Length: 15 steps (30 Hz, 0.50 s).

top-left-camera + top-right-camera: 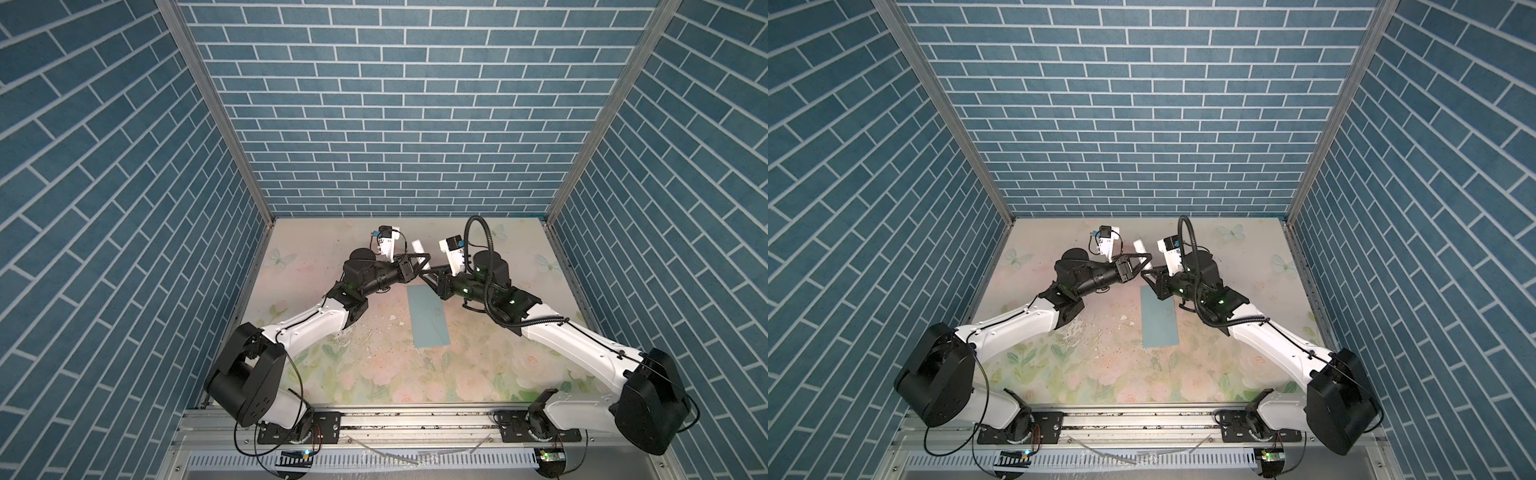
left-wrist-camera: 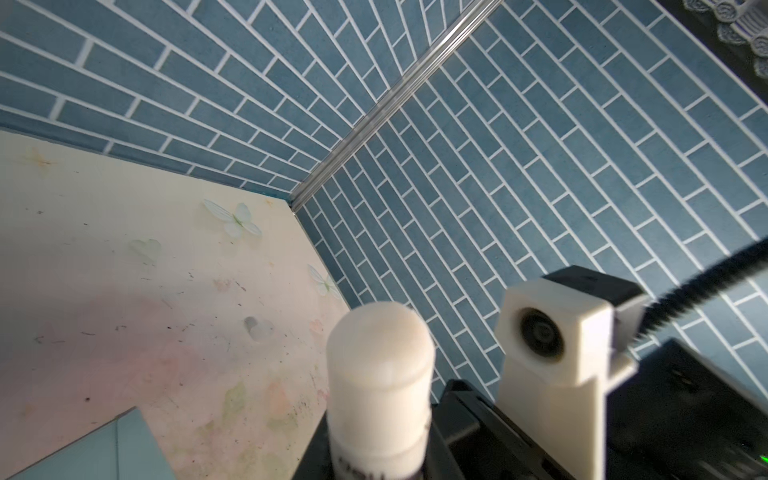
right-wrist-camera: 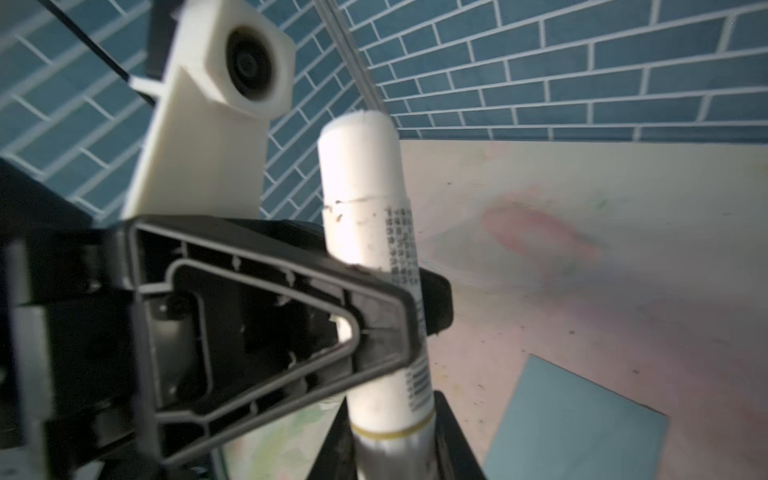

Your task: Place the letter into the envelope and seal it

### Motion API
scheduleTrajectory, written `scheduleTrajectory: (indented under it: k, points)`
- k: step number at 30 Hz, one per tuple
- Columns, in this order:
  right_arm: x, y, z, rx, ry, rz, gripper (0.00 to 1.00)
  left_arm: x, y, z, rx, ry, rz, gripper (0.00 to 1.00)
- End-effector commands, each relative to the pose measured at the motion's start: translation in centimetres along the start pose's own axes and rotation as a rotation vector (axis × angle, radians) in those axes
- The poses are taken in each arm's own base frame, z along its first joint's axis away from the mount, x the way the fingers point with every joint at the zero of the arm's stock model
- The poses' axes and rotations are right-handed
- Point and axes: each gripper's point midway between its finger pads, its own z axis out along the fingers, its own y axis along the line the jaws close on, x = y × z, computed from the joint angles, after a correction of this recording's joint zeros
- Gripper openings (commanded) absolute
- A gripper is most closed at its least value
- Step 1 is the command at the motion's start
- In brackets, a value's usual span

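The teal envelope (image 1: pixel 428 316) (image 1: pixel 1158 322) lies flat mid-table, its flap side down or closed; corners of it show in the wrist views (image 2: pixel 95 449) (image 3: pixel 577 424). The letter shows in no view. Above the envelope's far end, both grippers meet on a white glue stick (image 1: pixel 418 246) (image 1: pixel 1139 245) (image 2: pixel 380 374) (image 3: pixel 365 232). My left gripper (image 1: pixel 424 260) (image 1: pixel 1147 259) (image 2: pixel 380 469) is shut on the stick's body. My right gripper (image 1: pixel 424 276) (image 1: pixel 1145 274) (image 3: pixel 392 457) is shut on its silvery lower end below a yellow ring.
The floral table (image 1: pixel 478 365) carries scuffs and small paper scraps (image 1: pixel 374 332) left of the envelope. Blue brick-pattern walls (image 1: pixel 395 124) close in the back and both sides. The arms' bases sit on the front rail (image 1: pixel 415 419).
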Motion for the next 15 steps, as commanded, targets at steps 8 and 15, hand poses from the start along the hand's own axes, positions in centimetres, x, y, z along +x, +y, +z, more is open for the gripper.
scheduleTrajectory:
  k: [8,15]
  points:
    - [-3.3,-4.5,-0.6,0.805,0.013,-0.477,0.0,1.7,1.3,0.5,-0.073,0.062,0.058,0.0]
    - [-1.8,-3.0,0.5,0.677,0.014,-0.452,0.0,1.6,1.2,0.4,-0.073,0.056,0.056,0.0]
